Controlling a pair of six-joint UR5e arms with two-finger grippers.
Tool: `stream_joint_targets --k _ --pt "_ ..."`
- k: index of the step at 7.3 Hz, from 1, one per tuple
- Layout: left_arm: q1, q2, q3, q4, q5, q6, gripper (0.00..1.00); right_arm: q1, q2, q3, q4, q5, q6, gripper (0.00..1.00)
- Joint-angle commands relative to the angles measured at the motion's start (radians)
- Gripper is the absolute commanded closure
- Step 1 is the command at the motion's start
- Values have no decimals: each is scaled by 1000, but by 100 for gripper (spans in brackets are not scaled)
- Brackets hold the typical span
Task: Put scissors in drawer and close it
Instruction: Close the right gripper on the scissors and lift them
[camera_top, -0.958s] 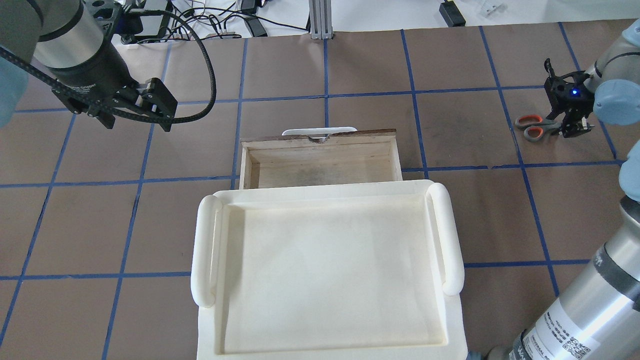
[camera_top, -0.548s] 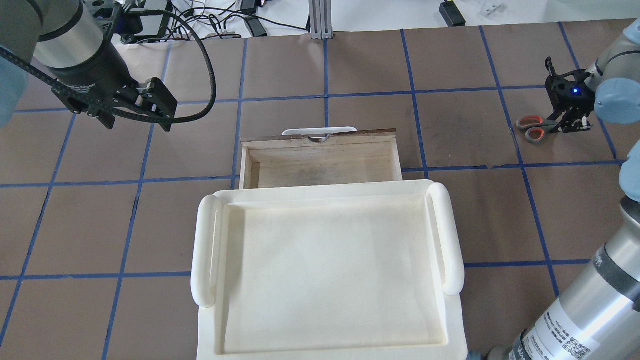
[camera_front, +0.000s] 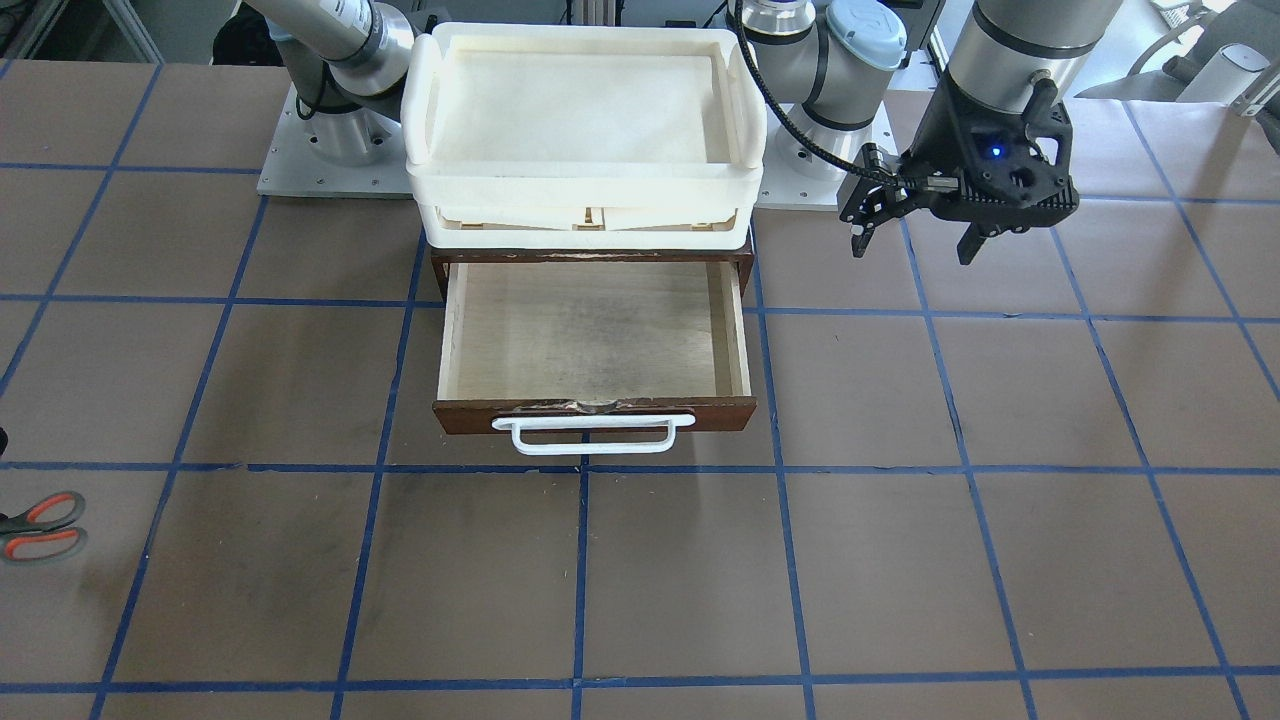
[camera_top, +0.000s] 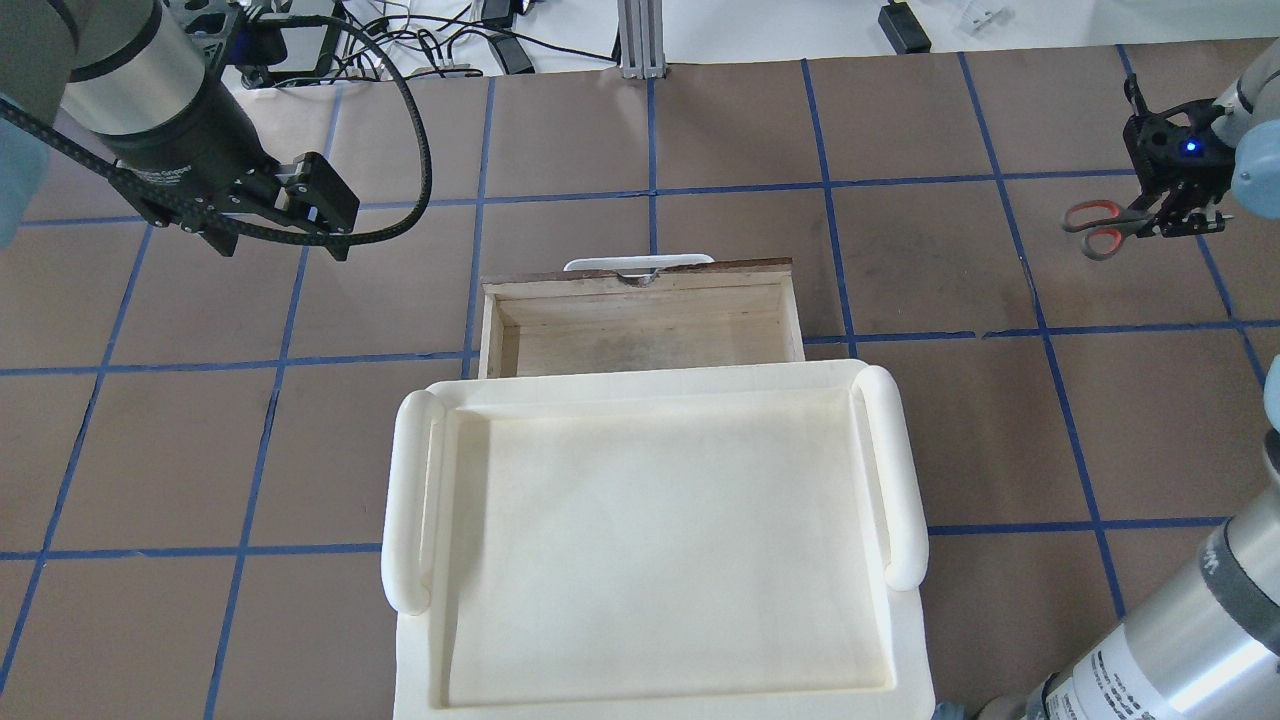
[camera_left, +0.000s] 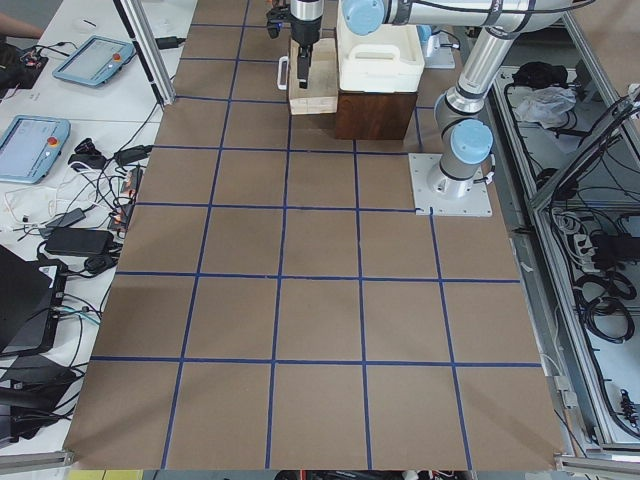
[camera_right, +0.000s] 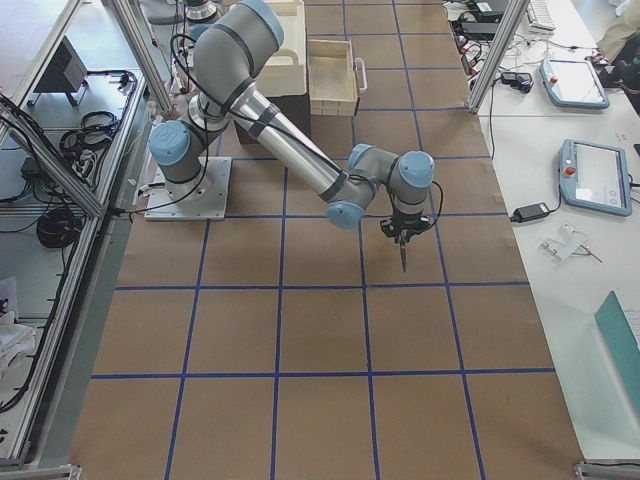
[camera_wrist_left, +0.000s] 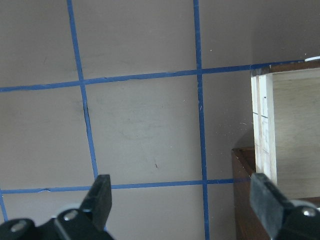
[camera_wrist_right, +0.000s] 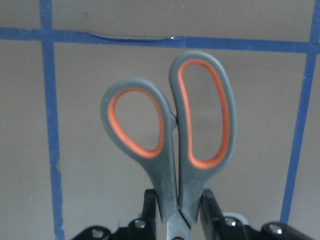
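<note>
At the left, the left gripper (camera_top: 278, 240) hangs over the table (camera_top: 180, 440), jaws spread wide. In the middle, the drawer (camera_top: 640, 290) stands open beyond the cream tray (camera_top: 405, 500). Far right, well apart, the right gripper (camera_top: 1185, 224) pinches the scissors (camera_top: 1100, 228), handles pointing left.

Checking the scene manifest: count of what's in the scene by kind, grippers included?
scissors: 1
drawer: 1, open and empty
tray: 1, cream-white
grippers: 2, the left gripper open, the right gripper shut on the scissors
Total: 5
</note>
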Motion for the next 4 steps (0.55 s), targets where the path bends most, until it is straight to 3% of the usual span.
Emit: stream_joint_targets --k 1,4 --pt "2 3 0 -1 -17 1 0 10 -184 1 187 5 22 96" --pt "2 4 -2 0 -17 1 0 140 -401 -8 424 8 162 96"
